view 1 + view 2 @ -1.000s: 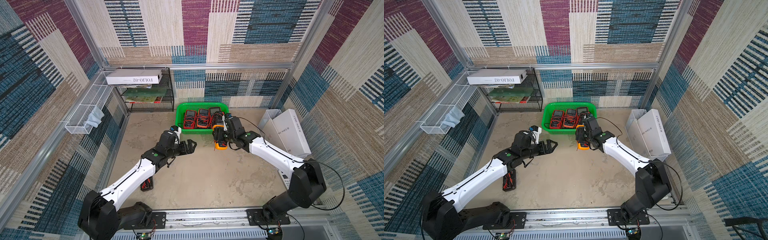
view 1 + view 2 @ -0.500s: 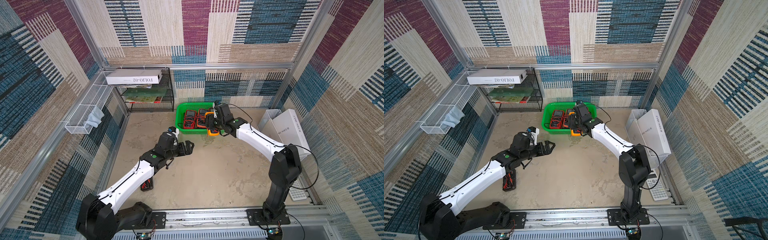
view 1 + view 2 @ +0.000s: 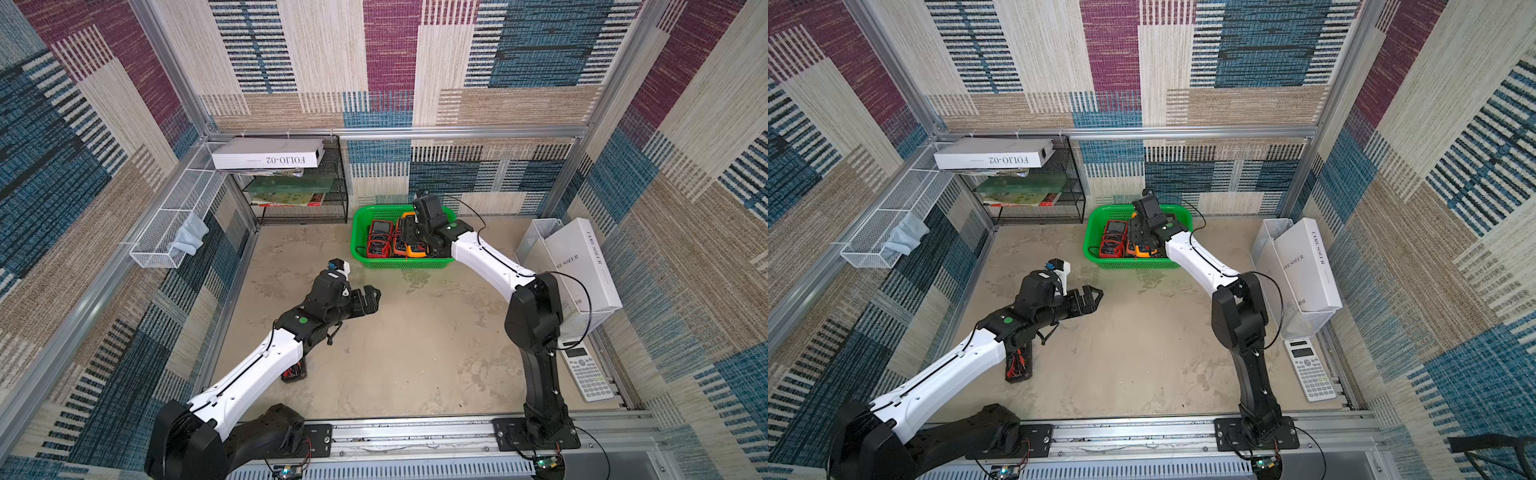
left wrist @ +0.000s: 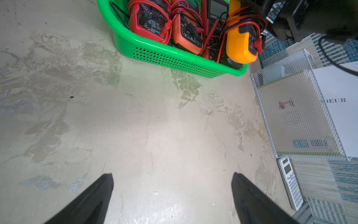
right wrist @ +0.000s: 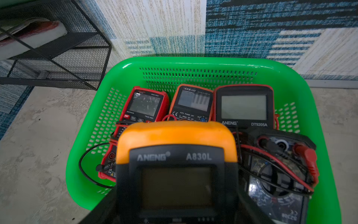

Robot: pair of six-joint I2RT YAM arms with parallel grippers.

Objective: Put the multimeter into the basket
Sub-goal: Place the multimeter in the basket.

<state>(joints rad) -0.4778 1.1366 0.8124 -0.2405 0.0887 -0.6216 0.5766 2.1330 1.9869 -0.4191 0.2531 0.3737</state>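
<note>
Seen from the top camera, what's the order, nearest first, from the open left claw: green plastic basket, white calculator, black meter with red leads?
From the left gripper:
1. green plastic basket, just ahead.
2. black meter with red leads, back beside its arm.
3. white calculator, far right edge.

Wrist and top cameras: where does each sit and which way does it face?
Both top views: overhead near the base rail, looking down at left arm, right arm, floor and basket.
Left wrist: above the open left claw, facing floor toward the basket; both fingers show.
Right wrist: behind the right claw shut on the multimeter, facing into the basket.
Shared: all show the basket.
</note>
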